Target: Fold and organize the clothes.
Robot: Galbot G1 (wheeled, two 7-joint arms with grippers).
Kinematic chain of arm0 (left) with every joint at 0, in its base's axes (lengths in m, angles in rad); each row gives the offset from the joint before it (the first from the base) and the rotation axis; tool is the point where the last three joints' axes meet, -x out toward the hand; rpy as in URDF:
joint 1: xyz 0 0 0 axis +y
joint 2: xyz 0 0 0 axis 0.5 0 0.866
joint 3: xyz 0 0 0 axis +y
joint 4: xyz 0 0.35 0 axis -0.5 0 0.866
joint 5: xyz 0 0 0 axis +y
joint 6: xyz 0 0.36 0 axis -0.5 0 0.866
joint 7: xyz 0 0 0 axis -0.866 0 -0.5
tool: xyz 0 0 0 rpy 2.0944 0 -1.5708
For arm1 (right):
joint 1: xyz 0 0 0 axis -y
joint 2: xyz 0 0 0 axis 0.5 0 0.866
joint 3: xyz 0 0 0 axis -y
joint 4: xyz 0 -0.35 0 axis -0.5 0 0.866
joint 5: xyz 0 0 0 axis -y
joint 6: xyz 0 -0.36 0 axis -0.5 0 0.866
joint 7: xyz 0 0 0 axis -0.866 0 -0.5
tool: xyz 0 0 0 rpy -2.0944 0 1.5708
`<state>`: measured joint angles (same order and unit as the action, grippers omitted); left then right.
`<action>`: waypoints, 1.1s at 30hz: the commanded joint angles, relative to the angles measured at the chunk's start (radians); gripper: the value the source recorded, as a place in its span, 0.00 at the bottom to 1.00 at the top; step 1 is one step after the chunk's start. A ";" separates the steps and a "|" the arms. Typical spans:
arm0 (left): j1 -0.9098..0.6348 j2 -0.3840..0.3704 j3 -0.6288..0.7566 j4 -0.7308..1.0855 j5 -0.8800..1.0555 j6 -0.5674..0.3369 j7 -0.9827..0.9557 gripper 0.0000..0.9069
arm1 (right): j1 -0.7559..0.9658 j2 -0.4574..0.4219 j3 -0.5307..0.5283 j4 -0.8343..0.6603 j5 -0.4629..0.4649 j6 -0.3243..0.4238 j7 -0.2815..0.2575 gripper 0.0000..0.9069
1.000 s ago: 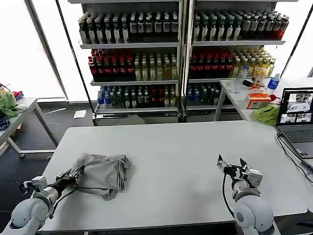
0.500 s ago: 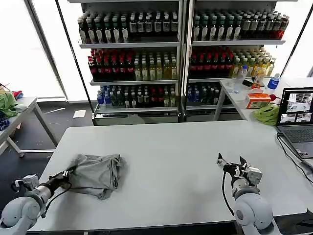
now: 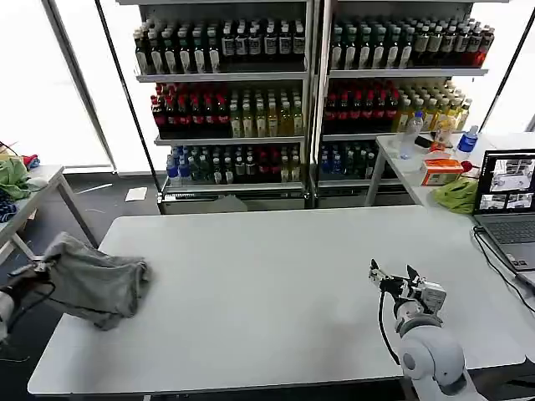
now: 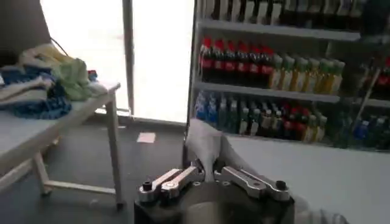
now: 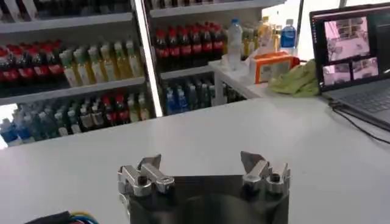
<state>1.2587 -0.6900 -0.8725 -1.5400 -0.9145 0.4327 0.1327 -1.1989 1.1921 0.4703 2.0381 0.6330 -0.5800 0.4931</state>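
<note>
Grey T-shirt (image 3: 96, 282) now farther left, overhanging the table (image 3: 284, 284) edge.

T-shirt (image 3: 96, 282) at the table's (image 3: 284, 276) left edge, apparently overhanging; right gripper (image 3: 391, 278) well apart, near-right.

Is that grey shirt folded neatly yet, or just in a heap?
Neither: the grey shirt hangs loosely folded at the table's left edge, partly overhanging, pinched by the left gripper.
</note>
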 commanded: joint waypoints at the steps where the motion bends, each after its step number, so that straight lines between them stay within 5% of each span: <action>1: -0.013 0.105 -0.112 -0.053 0.008 0.005 -0.006 0.00 | 0.001 0.002 0.001 0.001 0.004 0.001 0.001 1.00; 11: 0.122 -0.043 0.043 -0.320 0.094 0.005 -0.036 0.00 | -0.029 0.012 0.015 0.012 -0.008 0.001 0.002 1.00; 19: 0.078 -0.097 0.391 -0.556 0.180 0.021 -0.100 0.00 | -0.060 0.034 0.031 0.031 -0.035 0.000 0.002 1.00; 25: -0.089 -0.150 0.687 -0.489 0.217 0.038 -0.130 0.00 | -0.077 0.044 0.044 0.040 -0.054 0.000 0.004 1.00; 33: -0.275 -0.292 0.814 -0.309 0.219 0.017 -0.149 0.00 | -0.090 0.050 0.044 0.054 -0.085 -0.001 0.006 1.00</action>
<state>1.1981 -0.8330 -0.3710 -1.9439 -0.7400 0.4570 0.0139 -1.2779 1.2376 0.5133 2.0877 0.5725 -0.5808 0.4978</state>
